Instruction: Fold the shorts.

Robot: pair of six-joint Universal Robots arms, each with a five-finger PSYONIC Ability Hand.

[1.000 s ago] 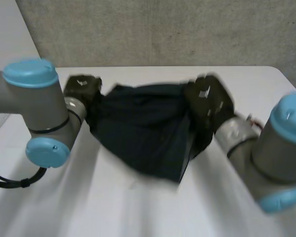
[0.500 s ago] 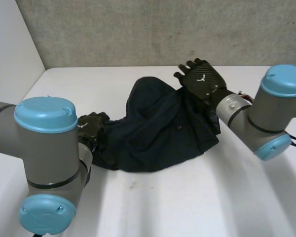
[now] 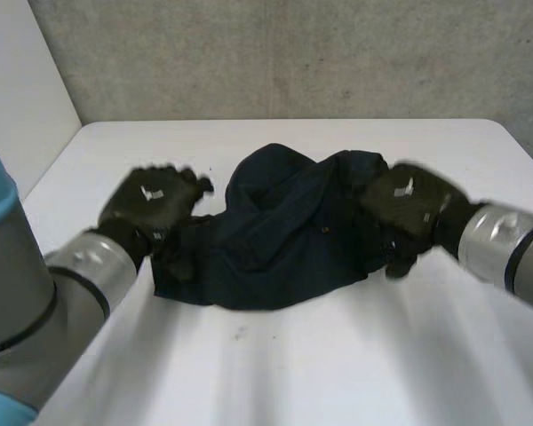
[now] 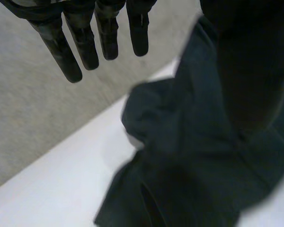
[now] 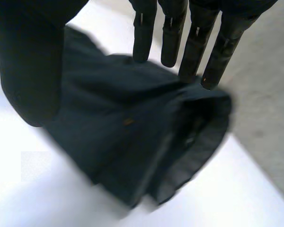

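Compared with half a second ago, your left robot hand (image 3: 151, 202) has let go of the shorts (image 3: 284, 235) and now sits higher, over their left end. Your right robot hand (image 3: 407, 206) has come from their far right corner down to their right end. A second ago the shorts hung between both hands; now they lie in a crumpled heap on the counter (image 3: 320, 355). In the left wrist view the fingers (image 4: 87, 42) are straight and apart and hold nothing, with the shorts (image 4: 189, 156) under the palm. In the right wrist view the fingers (image 5: 194, 42) are also straight and free above the shorts (image 5: 132, 118). The counter is bare on the near side of the shorts, and a narrower bare strip runs between them and the wall (image 3: 293, 58).
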